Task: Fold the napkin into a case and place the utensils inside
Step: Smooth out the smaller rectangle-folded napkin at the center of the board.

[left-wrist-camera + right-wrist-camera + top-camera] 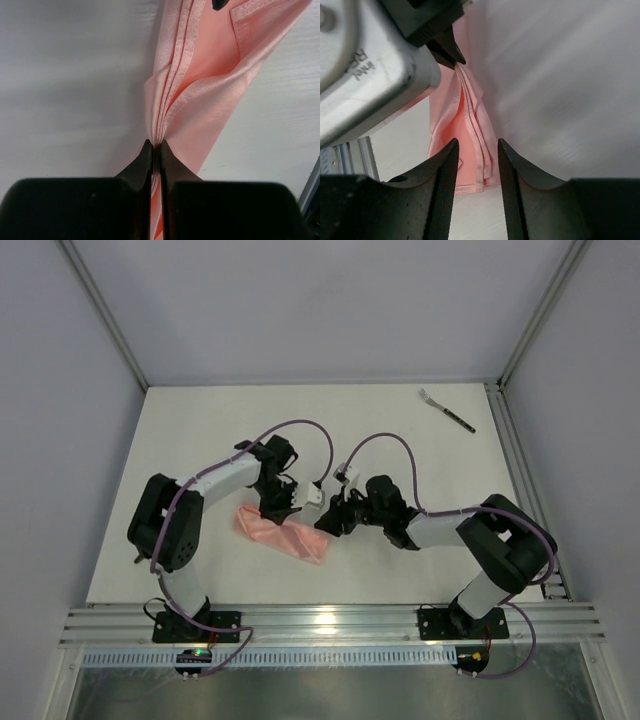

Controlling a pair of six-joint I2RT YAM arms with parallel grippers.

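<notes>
So, starting on the left: the left gripper [155, 145] was seen clamped tight midway along a bunched edge of the napkin [200, 100], with the pink layers pinched flat between its jaws. The napkin itself was laid out as a narrow, roughly folded strip on the table [200, 440], just in front of both arms and between the two grippers.

Cloth like that was judged to be super light, thin and floppy, and probably a bit silky too. The layers could easily be slid apart or dropped if only one of them got caught. A hold would best be taken across the whole stack of hemmed edges, not somewhere in the loose middle.

Moving right, the right gripper [476, 150] was set with its jaws partly apart, straddling those stacked edges, with nothing gripped yet. Way off at the back right, the fork [447, 410] was seen lying well apart from everything, untouched.
</notes>
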